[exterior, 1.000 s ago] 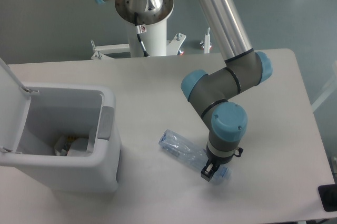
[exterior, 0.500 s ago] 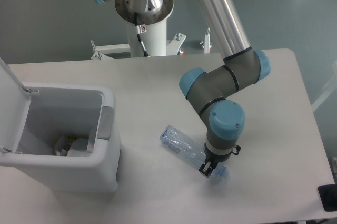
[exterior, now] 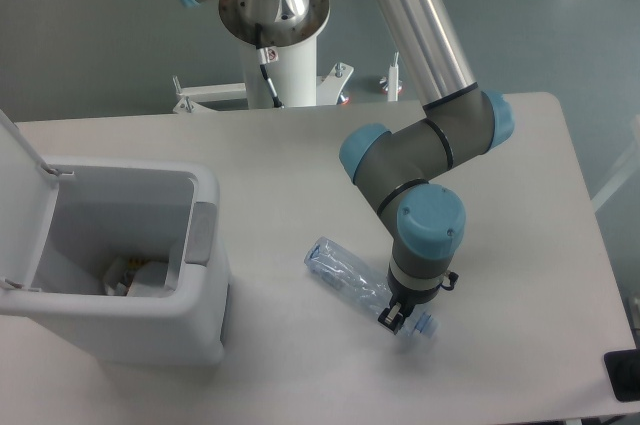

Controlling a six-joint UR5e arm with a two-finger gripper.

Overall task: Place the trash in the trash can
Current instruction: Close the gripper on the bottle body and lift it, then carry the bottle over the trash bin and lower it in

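The trash in view is a crushed clear plastic bottle [exterior: 345,273] with a bluish cap, lying aslant on the table right of centre. My gripper [exterior: 395,318] points straight down over its cap end. The fingers look partly open over the bottle's neck, though the wrist hides most of them. The trash can [exterior: 205,195] stands at the left with its lid [exterior: 18,155] swung up and open. A pale crumpled piece [exterior: 140,275], probably the tissue, lies at its bottom.
The arm's white pedestal [exterior: 280,65] rises at the table's back edge. A dark flat object [exterior: 622,375] sits at the front right corner. The grey tab [exterior: 200,235] on the can faces the bottle.
The gripper has shifted slightly up and to the left, and the bottle has moved with it by a small amount.
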